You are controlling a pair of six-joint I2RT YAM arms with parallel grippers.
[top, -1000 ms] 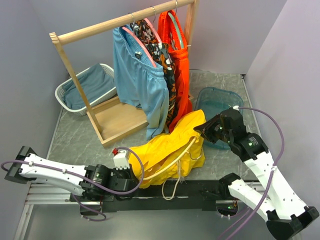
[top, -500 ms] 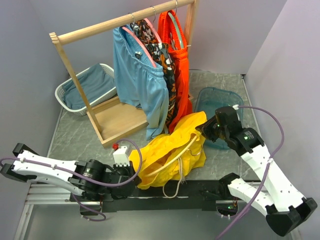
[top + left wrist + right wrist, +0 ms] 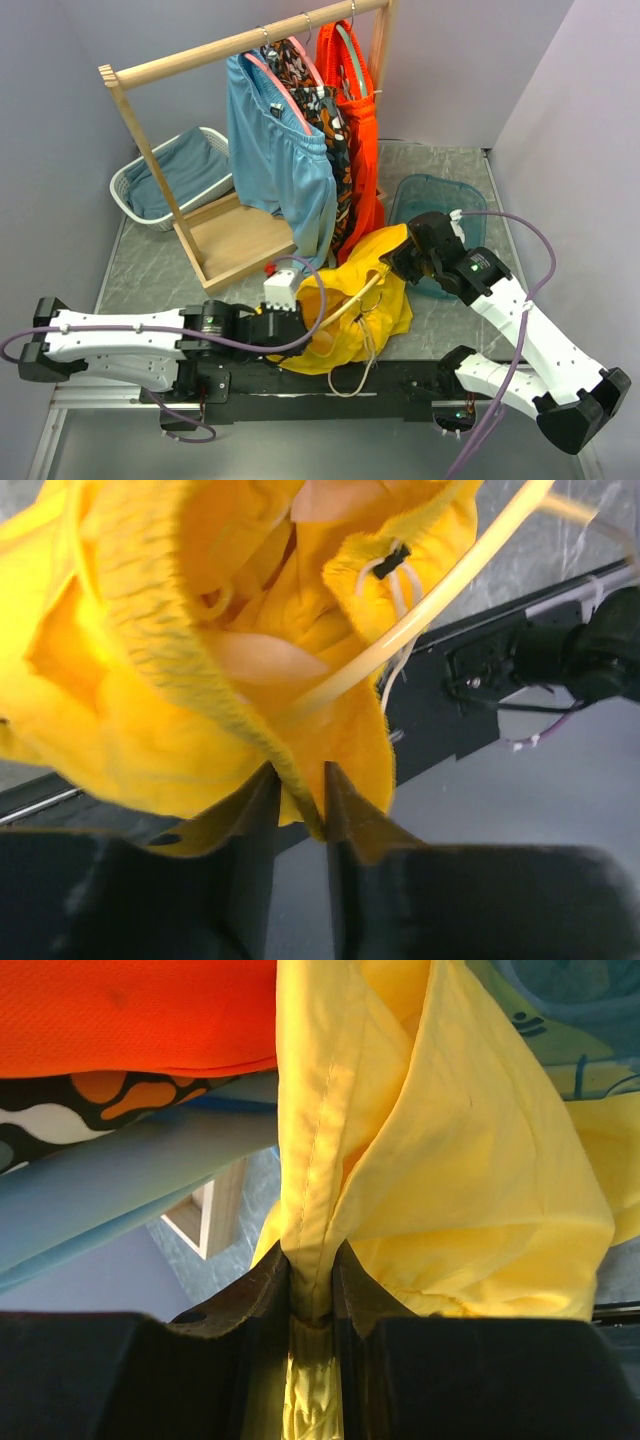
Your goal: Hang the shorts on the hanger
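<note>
The bright yellow shorts (image 3: 355, 305) hang bunched between my two grippers near the table's front edge. The pale wooden hanger (image 3: 352, 300) runs through the fabric, one thin arm showing; it also crosses the left wrist view (image 3: 440, 600) beside the white drawstring (image 3: 400, 580). My left gripper (image 3: 300, 325) is opening at the shorts' ribbed waistband (image 3: 200, 670). My right gripper (image 3: 392, 258) is shut on a fold of the shorts (image 3: 400, 1110) and holds it raised. The hanger's hook is visible.
A wooden rack (image 3: 240, 45) at the back holds light blue shorts (image 3: 285, 165) and patterned shorts on pink-rimmed hangers and orange shorts on a grey-green one. A white basket (image 3: 150, 185) is at back left, a teal bin (image 3: 440, 200) behind my right gripper.
My left gripper has moved right and away from the front edge with the waistband, bunching the shorts. My right gripper has shifted slightly left with its fold.
</note>
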